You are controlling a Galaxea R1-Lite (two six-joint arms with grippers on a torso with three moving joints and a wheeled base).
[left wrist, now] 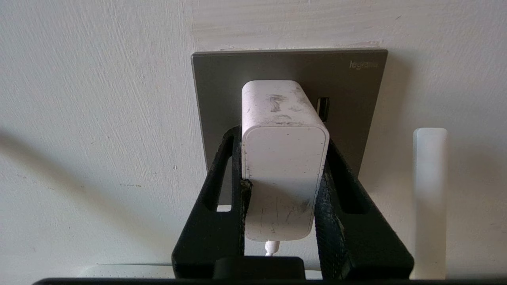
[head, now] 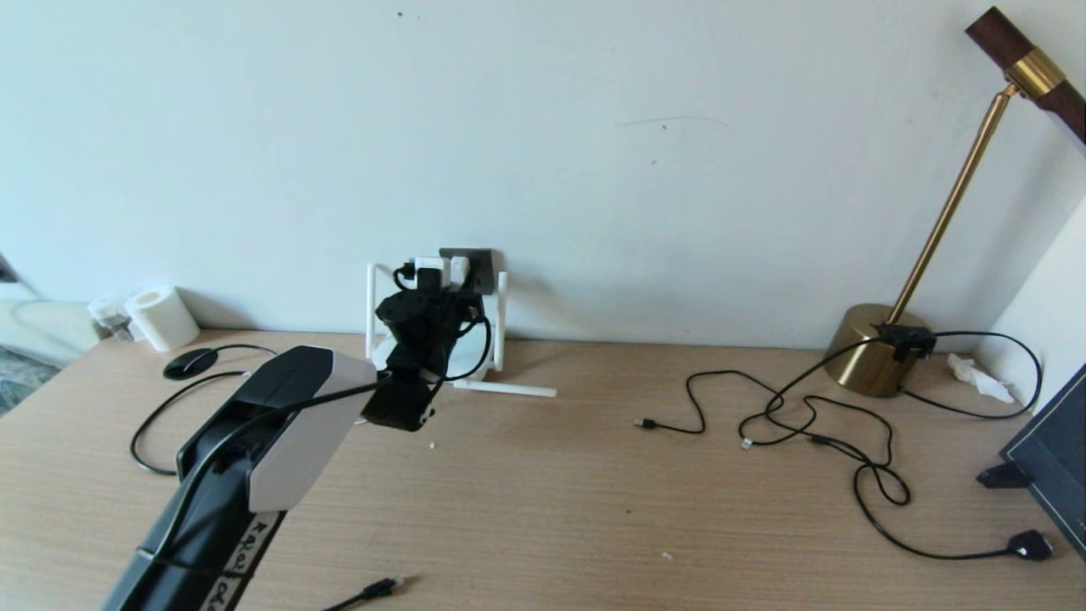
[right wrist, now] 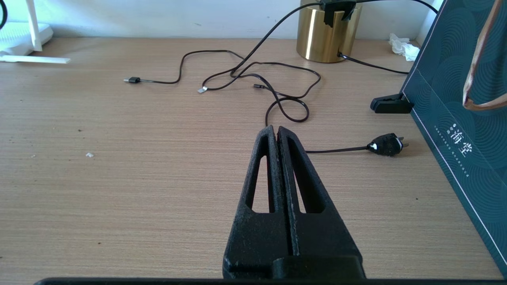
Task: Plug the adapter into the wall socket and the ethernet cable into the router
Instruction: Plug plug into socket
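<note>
Left hand [left wrist: 283,174] clamps adapter [left wrist: 283,158] against wall socket [left wrist: 222,87], plate edge bare at 12 o'clock. Right hand [right wrist: 276,132] closed, empty, above open surface [right wrist: 119,178].

A brass desk lamp [head: 882,361] stands at the table's [head: 543,509] far right by the wall, a crumpled tissue [head: 977,376] just beside its base. Thin black cables [head: 814,424] loop across the wood from the lamp, one ending in a black two-pin plug [head: 1030,545]. A white paper roll [head: 161,318] lies at the far left against the wall.
</note>
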